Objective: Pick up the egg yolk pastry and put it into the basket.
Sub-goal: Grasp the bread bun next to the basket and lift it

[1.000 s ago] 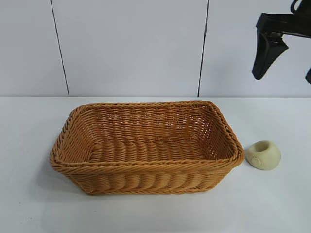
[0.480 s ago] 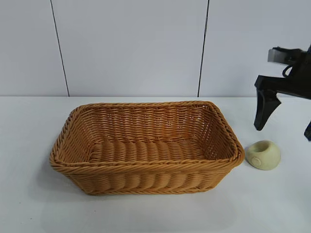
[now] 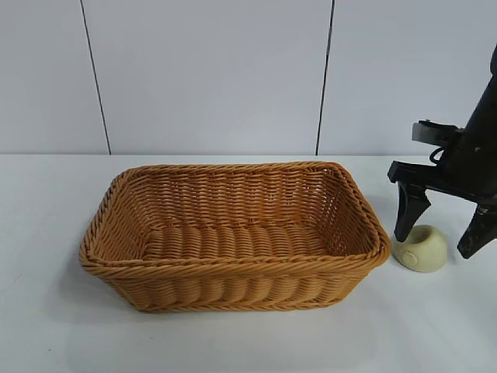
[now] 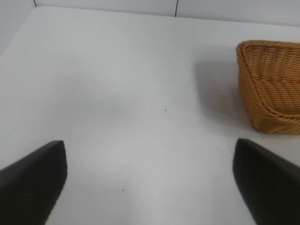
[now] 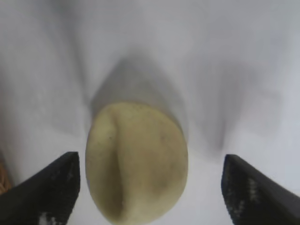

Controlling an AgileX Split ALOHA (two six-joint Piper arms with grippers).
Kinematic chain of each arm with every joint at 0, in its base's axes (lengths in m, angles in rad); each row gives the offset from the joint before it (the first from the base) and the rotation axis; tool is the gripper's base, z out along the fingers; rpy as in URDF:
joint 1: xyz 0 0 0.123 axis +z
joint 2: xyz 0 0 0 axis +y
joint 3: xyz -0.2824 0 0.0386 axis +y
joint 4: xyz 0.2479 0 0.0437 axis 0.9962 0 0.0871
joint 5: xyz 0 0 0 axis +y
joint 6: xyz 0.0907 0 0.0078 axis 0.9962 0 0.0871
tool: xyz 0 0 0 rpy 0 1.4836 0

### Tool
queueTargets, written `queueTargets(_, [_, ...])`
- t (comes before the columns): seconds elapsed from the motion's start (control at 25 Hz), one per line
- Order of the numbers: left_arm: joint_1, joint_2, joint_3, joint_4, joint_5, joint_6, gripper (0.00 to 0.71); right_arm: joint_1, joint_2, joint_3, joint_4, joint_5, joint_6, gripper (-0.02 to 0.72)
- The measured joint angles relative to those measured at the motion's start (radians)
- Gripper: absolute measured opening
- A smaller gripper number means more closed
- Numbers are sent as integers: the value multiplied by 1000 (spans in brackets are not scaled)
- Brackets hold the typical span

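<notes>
The egg yolk pastry (image 3: 422, 249), a small pale cream dome, rests on the white table just right of the basket (image 3: 233, 268), a large orange-brown wicker one. My right gripper (image 3: 437, 242) has come down around the pastry, one black finger on each side. In the right wrist view the pastry (image 5: 137, 161) lies between the fingers of the right gripper (image 5: 150, 161), with table showing on both sides, so it stands open. My left gripper (image 4: 149, 144) is open over bare table, with a corner of the basket (image 4: 272, 84) off to one side.
A white panelled wall (image 3: 210, 78) runs behind the table. Bare white tabletop (image 3: 46, 326) lies to the left of the basket and in front of it.
The right gripper has dropped from high at the upper right down to table level, and its fingers now straddle the pastry. Its fingers stand a little closer together. Basket and pastry have not moved.
</notes>
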Motion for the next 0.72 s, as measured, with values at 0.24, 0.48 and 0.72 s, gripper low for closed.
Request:
queueTargets(0.24, [0,0,0,0,0,0,692,0,0,0,1,0,1,296])
queueTargets(0.48, [0,0,0,0,0,0,692,0,0,0,3,3,0,113])
queueTargets(0.72, [0,0,0,0,0,0,692,0,-46,-29,2,74,-21,97])
